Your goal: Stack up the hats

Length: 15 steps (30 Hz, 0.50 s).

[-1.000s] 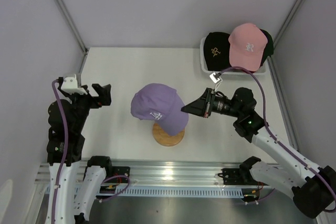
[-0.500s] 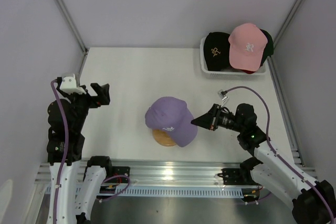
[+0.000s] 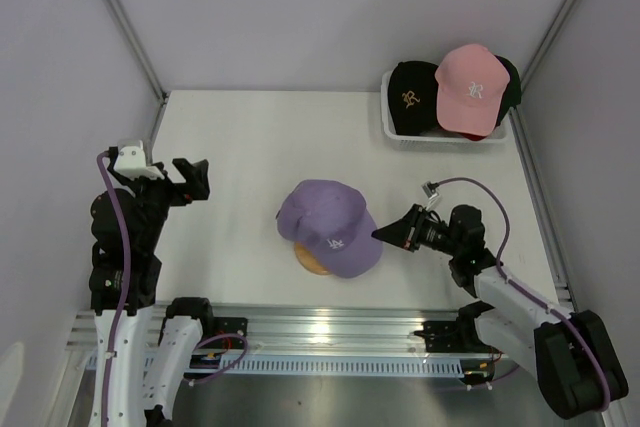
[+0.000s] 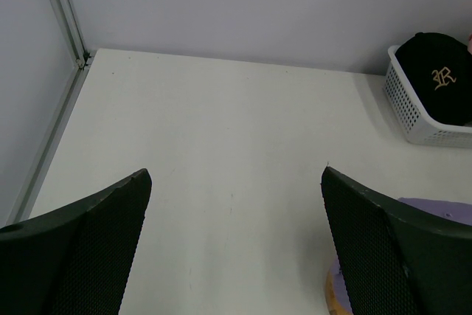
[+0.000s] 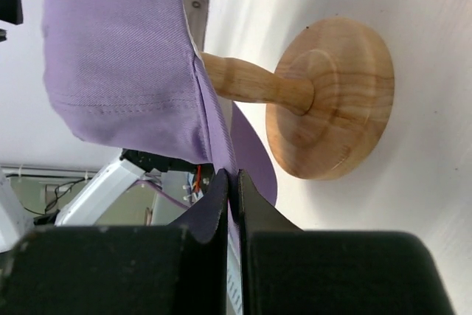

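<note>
A purple hat (image 3: pixel 325 225) sits over the round wooden stand (image 3: pixel 312 261) near the table's front. My right gripper (image 3: pixel 380 235) is shut on the rim of this purple hat (image 5: pixel 125 71), pinching the fabric between its jaws just beside the stand (image 5: pixel 324 101). Two more hats, black (image 3: pixel 410 95) and pink (image 3: pixel 472 85), lie in the white basket (image 3: pixel 395 132) at the back right. A dark hat (image 3: pixel 510 82) peeks out behind the pink one. My left gripper (image 3: pixel 195 180) hovers open at the table's left, holding nothing. Its view shows the black hat (image 4: pixel 439 75).
The white mesh basket (image 4: pixel 413 112) stands against the back right corner. Grey walls and metal posts (image 3: pixel 120 22) enclose the table on three sides. A rail (image 3: pixel 330 332) runs along the near edge between the arm bases.
My right gripper has carried the purple hat toward the front right and lowered it over the wooden stand. The right arm has folded down low. The left arm has stayed still.
</note>
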Tool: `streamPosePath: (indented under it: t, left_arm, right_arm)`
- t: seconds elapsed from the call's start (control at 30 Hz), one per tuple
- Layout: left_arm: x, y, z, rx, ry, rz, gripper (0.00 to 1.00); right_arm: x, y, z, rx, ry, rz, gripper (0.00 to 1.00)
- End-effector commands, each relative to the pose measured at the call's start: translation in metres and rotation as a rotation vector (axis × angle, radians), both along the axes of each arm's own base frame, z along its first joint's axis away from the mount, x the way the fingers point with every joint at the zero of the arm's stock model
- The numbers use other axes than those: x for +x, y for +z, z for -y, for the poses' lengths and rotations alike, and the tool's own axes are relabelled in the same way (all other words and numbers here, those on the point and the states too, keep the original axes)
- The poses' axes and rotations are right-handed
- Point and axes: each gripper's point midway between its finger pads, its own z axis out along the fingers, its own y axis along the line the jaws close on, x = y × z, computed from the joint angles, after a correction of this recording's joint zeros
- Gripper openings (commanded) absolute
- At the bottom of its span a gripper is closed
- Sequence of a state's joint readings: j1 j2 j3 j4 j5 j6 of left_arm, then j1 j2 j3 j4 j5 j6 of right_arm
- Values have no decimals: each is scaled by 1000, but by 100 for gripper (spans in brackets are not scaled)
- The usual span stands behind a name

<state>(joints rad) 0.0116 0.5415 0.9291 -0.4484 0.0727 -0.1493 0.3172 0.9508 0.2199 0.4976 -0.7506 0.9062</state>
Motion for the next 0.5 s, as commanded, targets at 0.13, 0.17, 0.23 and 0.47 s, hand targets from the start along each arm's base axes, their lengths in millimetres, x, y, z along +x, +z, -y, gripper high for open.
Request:
streamPosePath:
  t: [0.13, 0.17, 0.23, 0.47]
  left_arm:
    - [3, 5, -3, 1, 13, 16, 100]
    - [2, 5, -3, 1, 15, 18, 99]
    - [2, 6, -3, 3, 15, 20, 99]
    - [0, 9, -3, 6, 13, 29, 99]
  right_arm:
    - [17, -42, 6, -147, -49, 14, 0]
    - [18, -48, 7, -160, -50, 1, 0]
    - [22, -56, 10, -189, -64, -2, 0]
    - [30, -52, 6, -245, 5, -15, 6]
